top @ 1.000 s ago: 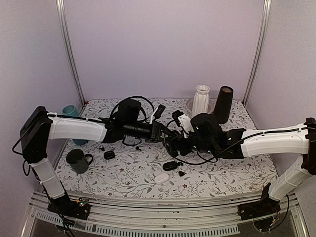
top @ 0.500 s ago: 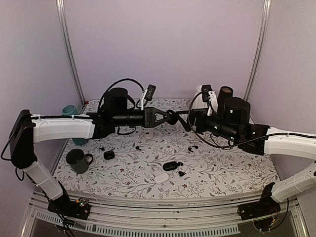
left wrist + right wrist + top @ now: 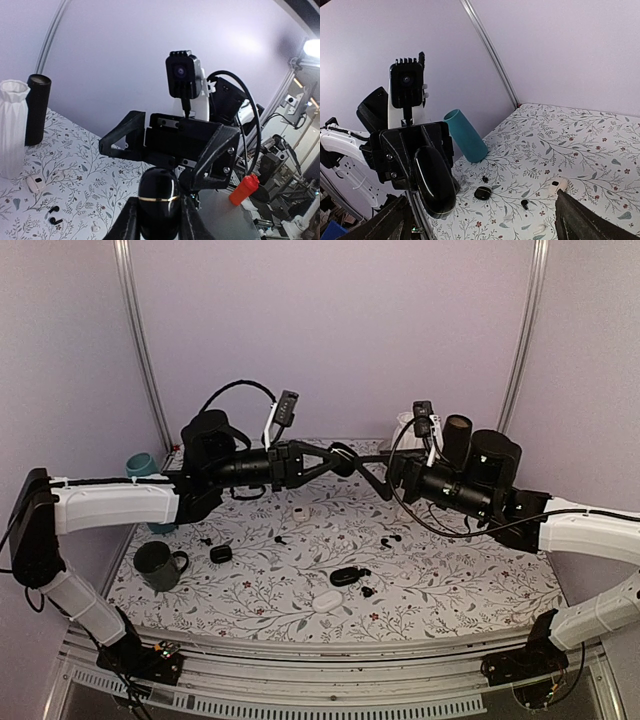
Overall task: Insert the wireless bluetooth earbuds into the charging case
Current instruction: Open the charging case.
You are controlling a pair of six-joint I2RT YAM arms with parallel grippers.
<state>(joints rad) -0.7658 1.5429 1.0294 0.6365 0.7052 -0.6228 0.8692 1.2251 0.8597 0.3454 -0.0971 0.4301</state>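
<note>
**Earbuds loose on the table, black case held aloft**

Two black earbuds (image 3: 386,538) lie loose on the floral table (image 3: 470,590), right of centre in the overhead view. A third earbud (image 3: 280,539) lies left of centre, well apart from them. Above them, the closed black charging case (image 3: 158,200), ringed by a thin gold seam, is clamped between the fingers of the left gripper (image 3: 341,461), clear of the table. The right gripper (image 3: 379,471) faces it close by, its fingers (image 3: 392,222) spread wide and holding nothing. Lower in the overhead view lie another black case (image 3: 345,576) and a white case (image 3: 326,601). A dark mug (image 3: 155,565) stands at the left. A white vase (image 3: 12,125) and a black cylinder (image 3: 36,107) stand at the back.
</note>
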